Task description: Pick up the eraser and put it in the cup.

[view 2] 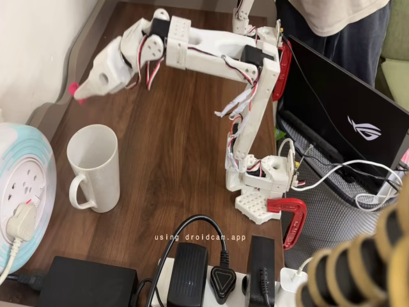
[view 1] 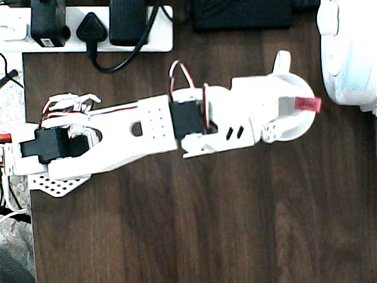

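Gripper [view 1: 303,105] clamped on small pink-red eraser [view 1: 307,104], seemingly above white cup [view 2: 94,167].

cup [view 1: 306,127] partly hidden by gripper [view 1: 303,105] in overhead view only

In the overhead view the arm [view 1: 147,127] stretches from its base at the left edge across the worktop [view 1: 177,224] to the cup [view 1: 291,106] at the right, where the claw [view 1: 303,105] holds the eraser [view 1: 307,104] over the cup's right rim. A power strip [view 1: 88,26] lies along the top edge, and a round appliance [view 1: 350,53] sits right of the cup. In the fixed view the eraser [view 2: 74,86] hangs above and behind the cup [view 2: 94,167].
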Available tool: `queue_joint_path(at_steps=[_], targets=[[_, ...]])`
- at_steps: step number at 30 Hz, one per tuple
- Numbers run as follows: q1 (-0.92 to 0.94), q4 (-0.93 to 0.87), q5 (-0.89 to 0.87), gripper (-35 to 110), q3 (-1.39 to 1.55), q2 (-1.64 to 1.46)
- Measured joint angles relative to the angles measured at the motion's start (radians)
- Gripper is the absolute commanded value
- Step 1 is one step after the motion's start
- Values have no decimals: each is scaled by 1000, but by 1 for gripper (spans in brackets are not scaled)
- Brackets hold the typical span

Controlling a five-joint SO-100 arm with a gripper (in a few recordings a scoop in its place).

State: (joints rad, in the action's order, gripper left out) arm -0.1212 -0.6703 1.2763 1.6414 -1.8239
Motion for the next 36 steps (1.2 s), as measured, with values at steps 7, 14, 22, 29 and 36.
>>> queue_joint_path(at_steps=[7, 14, 22, 29, 36], targets=[[-29, 25, -34, 0, 52, 97], [-29, 25, -63, 0, 54, 187], [-31, 25, -75, 18, 54, 209], [-31, 25, -81, 0, 72, 173], [-49, 26, -46, 0, 261, -176]])
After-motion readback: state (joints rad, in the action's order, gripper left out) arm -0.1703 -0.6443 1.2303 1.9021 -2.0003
